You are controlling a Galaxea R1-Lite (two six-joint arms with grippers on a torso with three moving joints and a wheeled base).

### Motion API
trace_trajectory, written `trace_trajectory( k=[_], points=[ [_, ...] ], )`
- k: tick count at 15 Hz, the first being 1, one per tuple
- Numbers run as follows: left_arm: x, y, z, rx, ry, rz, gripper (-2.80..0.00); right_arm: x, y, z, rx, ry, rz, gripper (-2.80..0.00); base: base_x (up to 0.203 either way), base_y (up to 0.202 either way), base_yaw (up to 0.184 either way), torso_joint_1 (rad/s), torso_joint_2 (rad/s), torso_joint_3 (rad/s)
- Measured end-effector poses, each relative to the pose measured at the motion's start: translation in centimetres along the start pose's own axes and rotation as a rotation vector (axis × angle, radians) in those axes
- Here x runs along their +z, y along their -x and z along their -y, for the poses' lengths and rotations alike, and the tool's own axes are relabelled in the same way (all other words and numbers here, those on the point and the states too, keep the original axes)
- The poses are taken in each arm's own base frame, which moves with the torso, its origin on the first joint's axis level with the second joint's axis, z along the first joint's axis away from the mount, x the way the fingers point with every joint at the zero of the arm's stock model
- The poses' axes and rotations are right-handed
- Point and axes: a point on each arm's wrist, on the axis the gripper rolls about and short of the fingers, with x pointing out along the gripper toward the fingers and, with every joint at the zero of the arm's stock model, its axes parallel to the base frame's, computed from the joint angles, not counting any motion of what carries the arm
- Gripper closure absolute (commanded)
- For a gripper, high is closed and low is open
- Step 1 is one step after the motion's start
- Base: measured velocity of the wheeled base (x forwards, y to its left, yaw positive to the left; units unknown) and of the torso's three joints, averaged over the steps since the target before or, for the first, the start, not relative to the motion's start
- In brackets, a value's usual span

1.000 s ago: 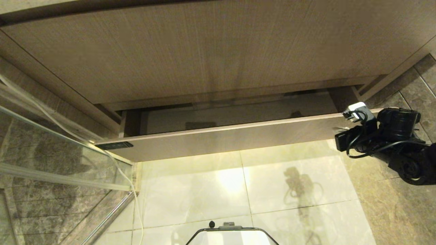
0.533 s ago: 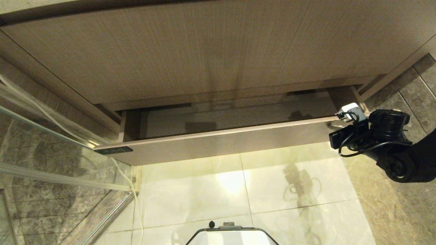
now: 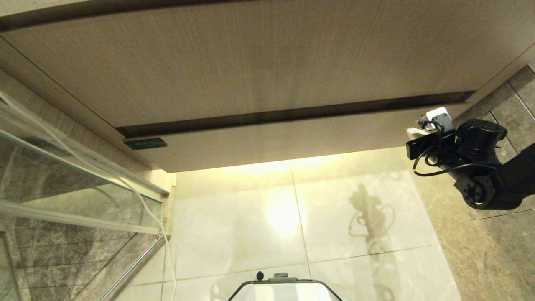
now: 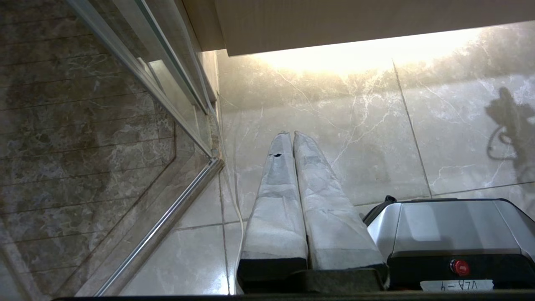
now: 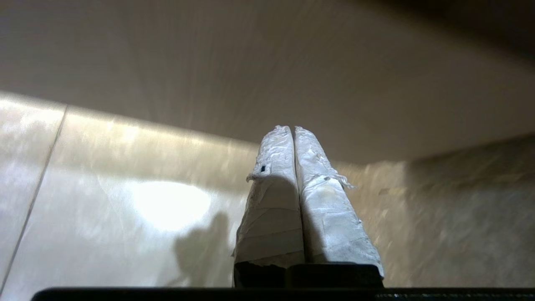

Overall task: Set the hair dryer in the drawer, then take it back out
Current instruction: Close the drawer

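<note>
Against 1 drawer (image 3: 271, 142): 1 right gripper (image 5: 293, 130).

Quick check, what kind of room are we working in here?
Most likely a bathroom: a glass shower screen beside a wood-grain vanity with its drawer closed, above glossy marble floor tiles.

Left gripper (image 4: 292, 138): taped fingers (image 4: 276, 200) pressed together, over pale marble floor (image 4: 355, 138), beside the robot base (image 4: 451, 234); glass partition (image 4: 104, 146) opposite.
</note>
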Motion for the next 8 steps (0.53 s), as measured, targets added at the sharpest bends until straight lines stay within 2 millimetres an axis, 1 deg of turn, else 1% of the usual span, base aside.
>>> trace_trajectory(
  k=[2,5,7,8],
  points=[
    [0.0,0.0,0.0,0.0,0.0,0.0,0.0,-0.5,0.5,-0.3,0.019,-0.007,-0.042,0.0,0.0,0.0,0.0,0.0,0.0,0.0],
    [0.0,0.0,0.0,0.0,0.0,0.0,0.0,-0.5,2.1,-0.3,0.052,-0.037,-0.134,0.0,0.0,0.0,0.0,0.0,0.0,0.0],
    [0.0,0.0,0.0,0.001,0.0,0.0,0.0,0.3,4.0,-0.3,0.082,-0.079,-0.224,0.0,0.0,0.0,0.0,0.0,0.0,0.0],
    [0.0,0.0,0.0,0.0,0.0,0.0,0.0,1.0,5.4,-0.2,0.097,-0.108,-0.274,0.0,0.0,0.0,0.0,0.0,0.0,0.0]
  ],
)
